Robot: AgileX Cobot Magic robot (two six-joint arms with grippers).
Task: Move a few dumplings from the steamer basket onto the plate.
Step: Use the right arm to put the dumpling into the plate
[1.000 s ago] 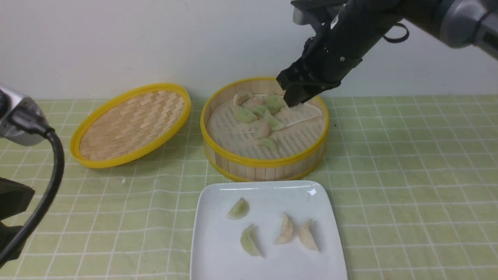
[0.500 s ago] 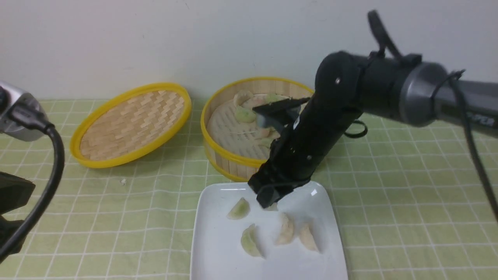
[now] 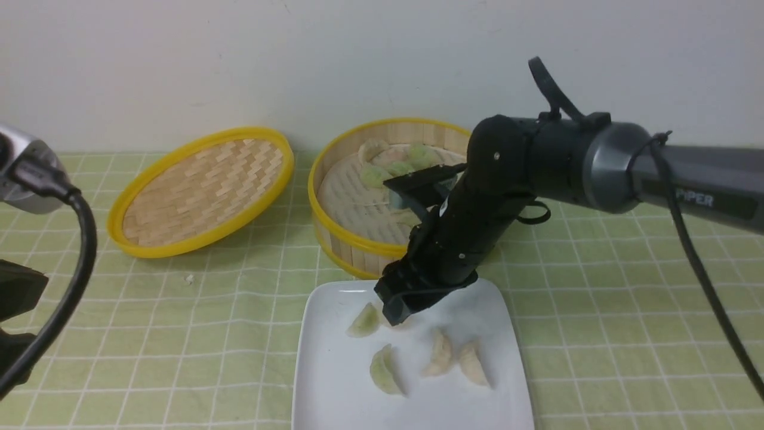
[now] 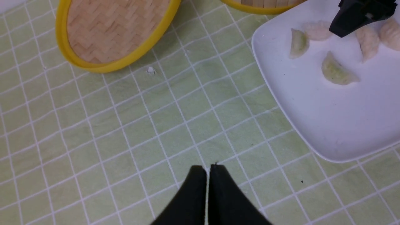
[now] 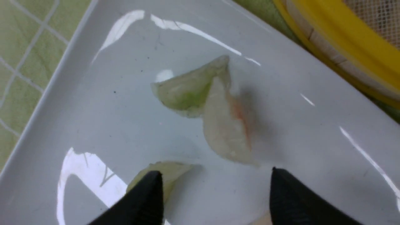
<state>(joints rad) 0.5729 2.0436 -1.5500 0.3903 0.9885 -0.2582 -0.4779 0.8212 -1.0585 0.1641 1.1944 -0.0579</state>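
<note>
Nearest, the left gripper (image 4: 207,168) hangs over the checked cloth (image 4: 125,125) on the left side, well apart from everything else, its two fingers pressed together with nothing between them. Next comes the plate (image 3: 334,382), at the front centre, with five dumplings on it. At its near side lie a green dumpling (image 3: 383,371) and two cream ones (image 3: 440,353) (image 3: 471,362), the cream pair just beside each other. Toward its far edge a second green one (image 3: 365,321) touches a pinkish dumpling (image 5: 226,128), which lies flat on the plate. The right gripper (image 5: 215,176) hangs low over this far part of the plate, its fingers spread wide and holding nothing; the pinkish dumpling lies just ahead of the fingertips, clear of both. A small crumb (image 3: 188,278) sits on the cloth left of the plate. Behind the plate, almost touching its far edge, stands the basket (image 3: 334,233), partly hidden by the right arm; several more dumplings are clustered at its far side, among them a green one (image 3: 376,175) and a cream one (image 3: 373,147). Left of the basket is the lid (image 3: 197,191), tilted, woven face up. The wall (image 3: 239,60) closes the scene.
</note>
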